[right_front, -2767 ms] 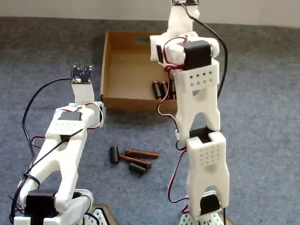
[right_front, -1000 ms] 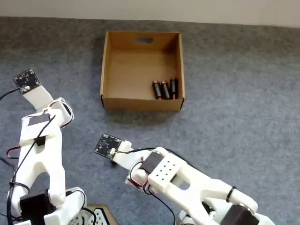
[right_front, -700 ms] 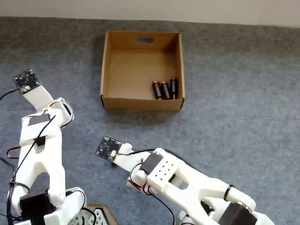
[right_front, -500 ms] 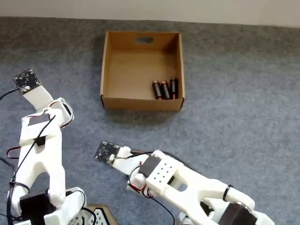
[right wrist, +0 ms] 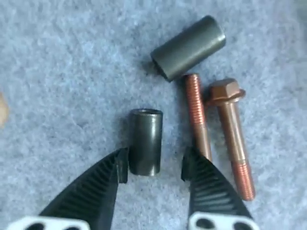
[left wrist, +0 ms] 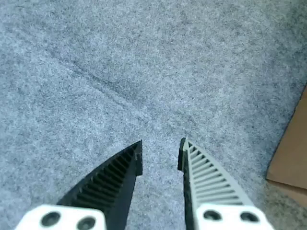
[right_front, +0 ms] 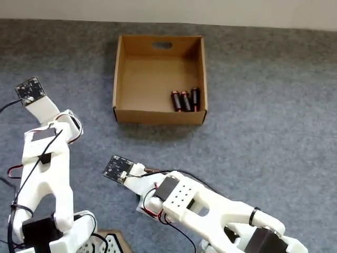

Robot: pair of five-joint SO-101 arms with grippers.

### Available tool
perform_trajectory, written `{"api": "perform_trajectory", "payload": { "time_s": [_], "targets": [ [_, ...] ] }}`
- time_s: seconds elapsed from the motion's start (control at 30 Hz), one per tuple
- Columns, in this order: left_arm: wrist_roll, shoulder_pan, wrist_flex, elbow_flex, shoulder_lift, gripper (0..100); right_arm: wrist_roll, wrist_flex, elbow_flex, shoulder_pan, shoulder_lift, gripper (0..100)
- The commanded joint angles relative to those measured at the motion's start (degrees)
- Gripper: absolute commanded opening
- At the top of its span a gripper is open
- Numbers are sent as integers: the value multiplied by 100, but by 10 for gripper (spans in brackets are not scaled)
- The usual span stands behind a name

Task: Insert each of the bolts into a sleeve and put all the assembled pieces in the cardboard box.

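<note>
My right gripper point(right wrist: 154, 158) is open low over the carpet, its fingertips on either side of a short dark sleeve point(right wrist: 145, 141) lying flat. A second dark sleeve point(right wrist: 188, 48) lies just beyond it. Two copper bolts rest beside the sleeves: one point(right wrist: 197, 117) close to the gripper's finger, the other point(right wrist: 232, 129) with its hex head showing. In the high view the right arm point(right_front: 189, 203) covers these loose parts. The cardboard box point(right_front: 121, 79) holds three assembled pieces point(right_front: 185, 100) near its front right corner. My left gripper point(left wrist: 161, 143) is open over bare carpet, holding nothing.
The left arm point(right_front: 45, 158) stands at the table's left side, away from the box. A corner of the box point(left wrist: 292, 158) shows in the left wrist view. Grey carpet point(right_front: 274, 105) covers the table.
The right arm left the box and came down over the loose parts, then edged slightly nearer them. The left arm swung left, away from the box.
</note>
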Motion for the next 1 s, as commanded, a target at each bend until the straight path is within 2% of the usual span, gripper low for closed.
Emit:
{"api": "perform_trajectory", "payload": {
  "time_s": [0.0,0.33,0.47,0.67,0.8,0.97],
  "targets": [
    [53,-48,-88,-66,-31,136,-62,-321,-66,-40,4,181],
    [53,-48,-88,-66,-31,136,-62,-470,-4,-40,31,180],
    [53,-48,-88,-66,-31,136,-53,-444,-66,-48,602,176],
    [53,-48,-88,-66,-31,136,62,-295,-637,-40,1560,86],
    [53,-48,-88,-66,-31,136,62,-268,-804,13,1402,7],
    [53,-48,-88,-66,-31,136,62,453,-866,470,418,7]
  ]
}}
